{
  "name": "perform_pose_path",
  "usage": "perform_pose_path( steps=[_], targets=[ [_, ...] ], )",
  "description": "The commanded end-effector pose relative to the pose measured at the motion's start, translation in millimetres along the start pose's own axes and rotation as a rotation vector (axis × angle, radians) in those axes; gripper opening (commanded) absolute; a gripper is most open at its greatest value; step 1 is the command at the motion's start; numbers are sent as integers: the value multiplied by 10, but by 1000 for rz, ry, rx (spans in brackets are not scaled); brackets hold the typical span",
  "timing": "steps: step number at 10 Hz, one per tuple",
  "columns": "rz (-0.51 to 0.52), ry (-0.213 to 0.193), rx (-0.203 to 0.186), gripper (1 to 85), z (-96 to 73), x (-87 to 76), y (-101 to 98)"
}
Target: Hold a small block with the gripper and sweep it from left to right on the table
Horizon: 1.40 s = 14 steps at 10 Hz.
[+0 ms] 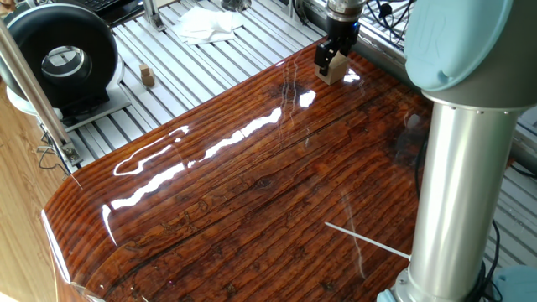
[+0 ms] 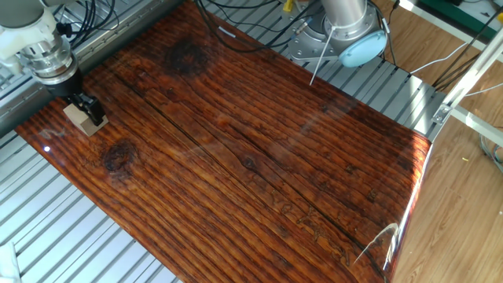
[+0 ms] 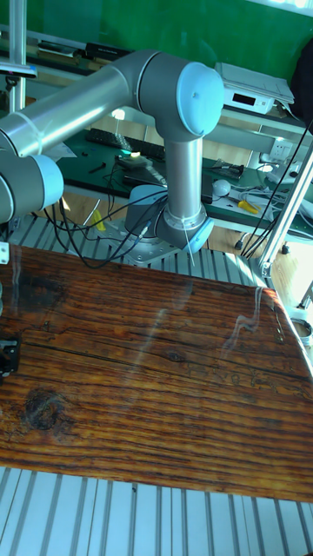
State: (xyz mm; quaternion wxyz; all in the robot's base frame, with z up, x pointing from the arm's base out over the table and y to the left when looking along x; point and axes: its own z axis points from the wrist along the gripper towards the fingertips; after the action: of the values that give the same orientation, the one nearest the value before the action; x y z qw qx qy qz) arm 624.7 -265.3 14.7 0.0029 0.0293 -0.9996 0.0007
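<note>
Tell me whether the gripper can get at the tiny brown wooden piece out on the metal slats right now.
Probably not: the gripper is shut on the block, so its fingers are full. Nothing else blocks the wooden piece.

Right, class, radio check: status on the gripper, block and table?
Gripper shut on small block. Block at table corner. Board ahead shows nothing in the way.

One fixed view puts you high beside the arm's column, looking down across the table (image 1: 252, 193) toward the gripper (image 1: 331, 60) at the far corner. The other fixed view faces back from that corner, gripper (image 2: 85, 110) close at your left. The tall view looks at the table's long edge, the arm base behind it; all three share the tabletop.
</note>
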Motion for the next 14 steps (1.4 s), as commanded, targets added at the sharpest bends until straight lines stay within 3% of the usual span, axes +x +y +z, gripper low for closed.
perform_pose_path(
  steps=[1, 9, 14],
  targets=[
    [18, 9, -4, 730, 4, 11, -6],
    [35, 17, -17, 717, -10, 12, 26],
    [65, 17, -18, 637, -15, 6, 35]
  ],
)
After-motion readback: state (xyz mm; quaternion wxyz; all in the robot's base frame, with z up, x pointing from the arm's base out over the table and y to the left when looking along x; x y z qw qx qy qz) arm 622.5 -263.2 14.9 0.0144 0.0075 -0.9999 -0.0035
